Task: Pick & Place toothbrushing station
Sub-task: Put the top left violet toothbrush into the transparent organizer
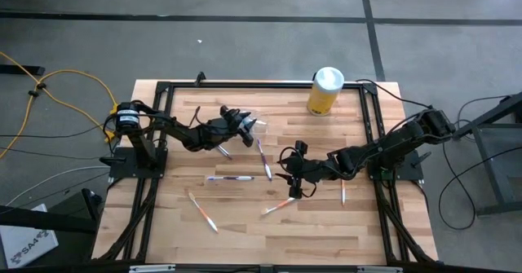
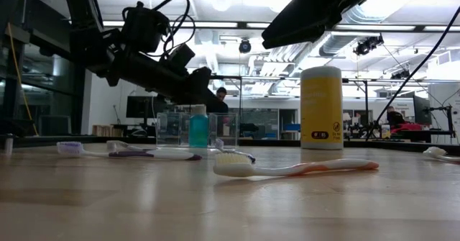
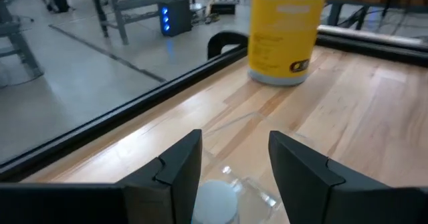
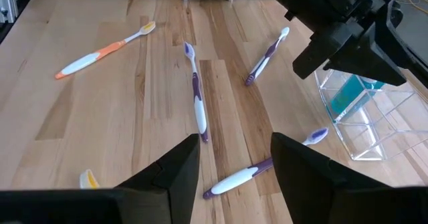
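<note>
So I had my left claw (image 1: 249,124) right over the toothbrushing station (image 4: 364,114), which sat on the table (image 1: 326,224) near the back, left of the middle. The station was a small see-through box with a blue-green piece inside it. From my left wrist camera, both fingers (image 3: 177,167) stood apart, one on each side of the clear box below. They were spread and held nothing yet, as far as I could see.

My right claw (image 1: 292,178) waited farther right, near the middle of the table. Its fingers were spread too, with nothing between them. Toothbrushes lay all around, like the purple toothbrush (image 4: 196,93) and the orange toothbrush (image 2: 295,168). A yellow can (image 1: 325,91) stood at the back edge, well apart from the station.

I thought the station would be light and stiff, but smooth and slippery, so it could slide out. It might crack if I squeezed too hard. I thought the best hold was across two flat walls, near the top rim, with a gentle squeeze.
</note>
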Robot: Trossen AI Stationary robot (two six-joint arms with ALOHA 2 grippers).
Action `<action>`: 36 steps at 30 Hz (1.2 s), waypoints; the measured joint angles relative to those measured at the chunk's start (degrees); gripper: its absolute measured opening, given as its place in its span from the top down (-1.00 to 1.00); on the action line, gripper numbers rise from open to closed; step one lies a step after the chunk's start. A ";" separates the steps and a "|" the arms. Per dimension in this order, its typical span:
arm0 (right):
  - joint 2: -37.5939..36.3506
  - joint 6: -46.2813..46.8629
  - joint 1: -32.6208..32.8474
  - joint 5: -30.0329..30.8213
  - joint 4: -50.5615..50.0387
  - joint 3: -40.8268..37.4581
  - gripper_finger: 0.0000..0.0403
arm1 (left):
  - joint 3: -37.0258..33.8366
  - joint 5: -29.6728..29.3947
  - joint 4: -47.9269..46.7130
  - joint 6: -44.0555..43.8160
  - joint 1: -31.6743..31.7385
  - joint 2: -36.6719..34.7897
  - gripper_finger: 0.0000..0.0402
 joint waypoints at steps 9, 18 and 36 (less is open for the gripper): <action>0.00 -0.02 0.00 0.00 -0.02 -0.02 0.13 | 0.07 2.30 1.49 2.75 0.00 -1.32 0.15; 0.00 -0.02 0.00 0.00 0.06 -0.02 0.13 | 0.17 12.66 -1.53 3.34 -0.28 -7.57 0.15; 0.00 -0.02 -0.02 0.47 -0.04 -0.02 0.13 | 0.22 5.87 -30.85 5.49 -14.64 -29.52 0.15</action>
